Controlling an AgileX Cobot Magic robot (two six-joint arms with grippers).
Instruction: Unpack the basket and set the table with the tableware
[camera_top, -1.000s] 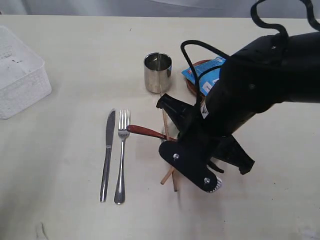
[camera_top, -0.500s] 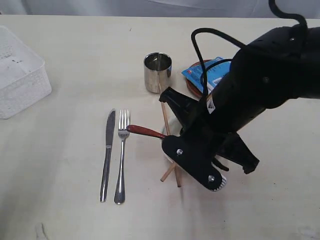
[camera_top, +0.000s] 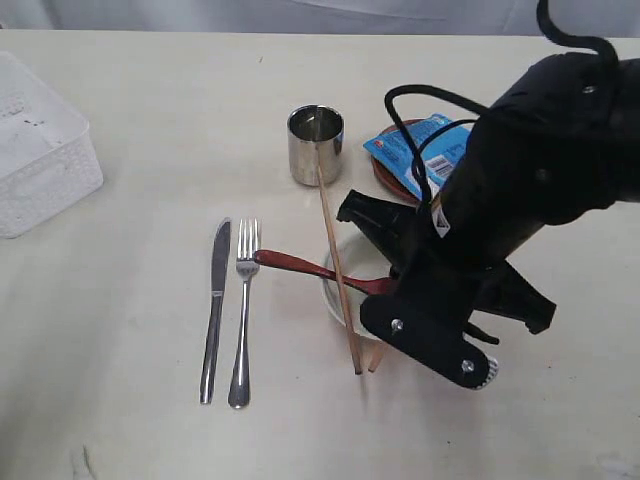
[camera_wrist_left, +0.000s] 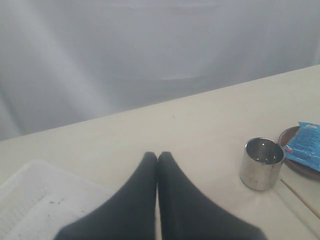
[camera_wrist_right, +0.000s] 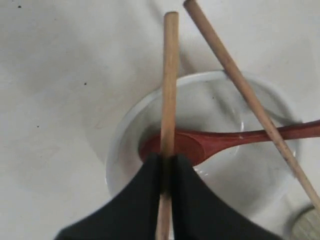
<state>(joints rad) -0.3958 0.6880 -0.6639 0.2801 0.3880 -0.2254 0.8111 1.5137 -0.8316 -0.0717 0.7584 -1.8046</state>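
Your right fingers (camera_wrist_right: 156, 166) are closed on one wooden chopstick (camera_wrist_right: 169, 75). They pinch it partway along, so one end juts out across the rim of the pale bowl (camera_wrist_right: 117, 145). The second chopstick (camera_wrist_right: 240, 90) lies crosswise over the same bowl. The pair is not yet side by side, and the grip looks meant to fix that. A dark red spoon (camera_wrist_right: 225, 142) rests with its scoop inside the bowl and its handle out over the rim.

Your left fingers (camera_wrist_left: 152, 167) are pressed together and hold nothing. They hang above the worktop (camera_top: 130, 400) close to the white basket (camera_wrist_left: 35, 200), which suggests that arm is simply parked out of the way.

Only the right wrist view shows the pinch itself — from outside, the black arm (camera_top: 530, 170) hides the fingers and most of the bowl. The outside view gives you the layout instead:
- The knife (camera_top: 214, 310) and fork (camera_top: 243, 315) lie parallel, just beside the spoon handle.
- The steel cup (camera_top: 316, 145) stands upright beyond them.
- A small brown-red plate (camera_top: 383, 172) sits past the cup with a blue packet (camera_top: 420, 148) on it.
- The basket is well apart at the far left edge, cut off by the frame, and nothing shows in the part you can see.

The left wrist view adds only the cup, the plate's edge and a basket corner.
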